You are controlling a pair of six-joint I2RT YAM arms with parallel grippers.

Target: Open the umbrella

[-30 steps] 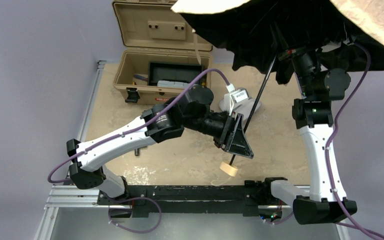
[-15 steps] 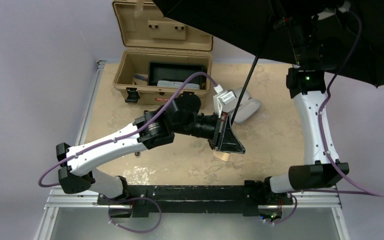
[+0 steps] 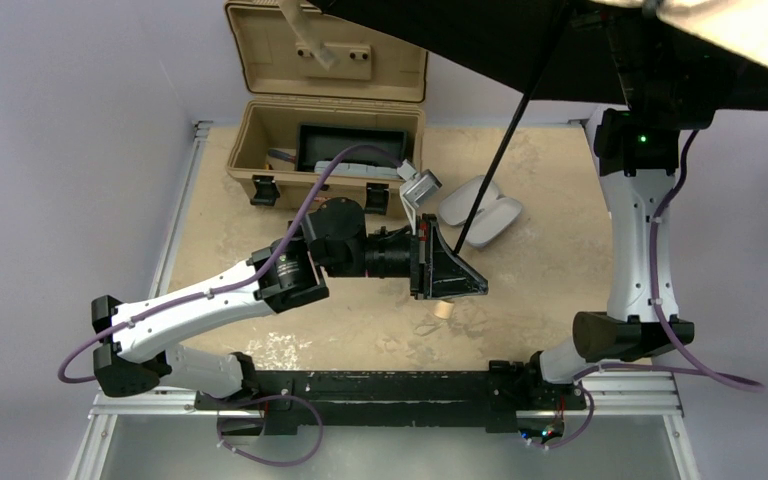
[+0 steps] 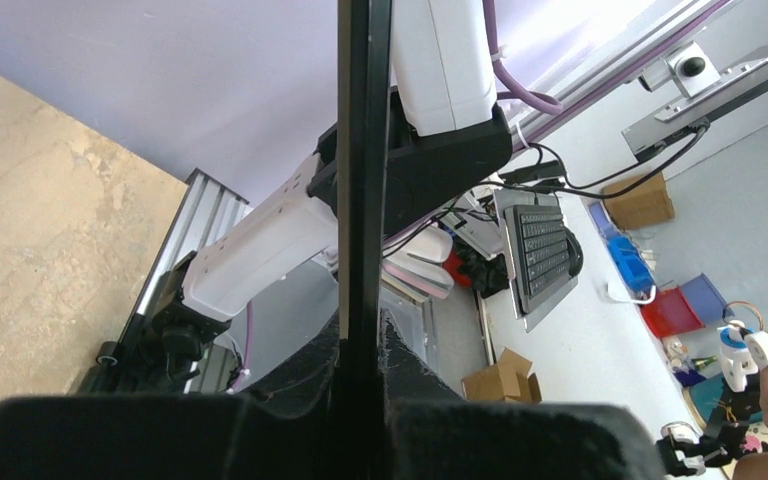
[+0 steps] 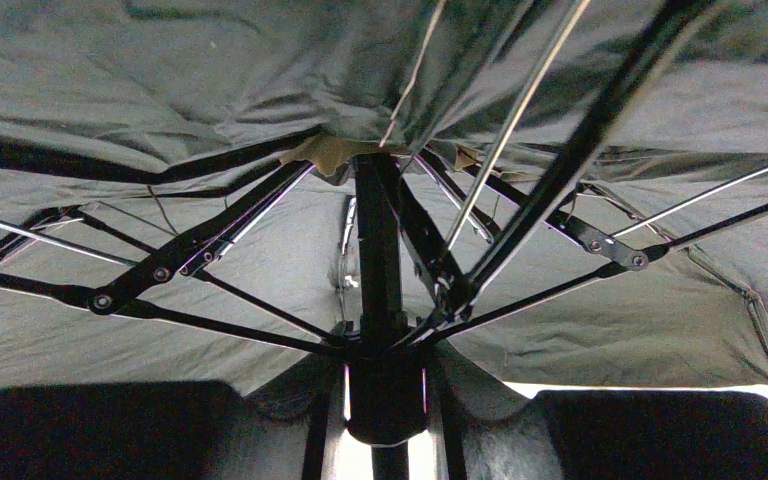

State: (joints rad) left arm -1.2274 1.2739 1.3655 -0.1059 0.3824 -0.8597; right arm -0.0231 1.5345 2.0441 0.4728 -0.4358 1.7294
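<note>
The umbrella is open, and its black-lined canopy [image 3: 520,50] spreads across the top right with cream fabric [image 3: 750,45] at the edge. Its thin shaft [image 3: 500,150] slants down to my left gripper [image 3: 455,270], which is shut on it just above the tan knob handle [image 3: 441,309]. In the left wrist view the shaft [image 4: 363,200] stands upright between my left gripper's [image 4: 363,345] fingers. My right gripper [image 5: 385,400] is shut on the black runner [image 5: 385,385] under the spread ribs [image 5: 200,245] and canopy [image 5: 160,90]. In the top view the canopy hides it.
An open tan toolbox [image 3: 325,150] with its lid [image 3: 325,50] raised stands at the back left of the table. A lavender-grey hard case [image 3: 485,210] lies behind the left gripper. The right arm [image 3: 640,230] stands tall at the right, and the table's front rail [image 3: 380,385] lies below.
</note>
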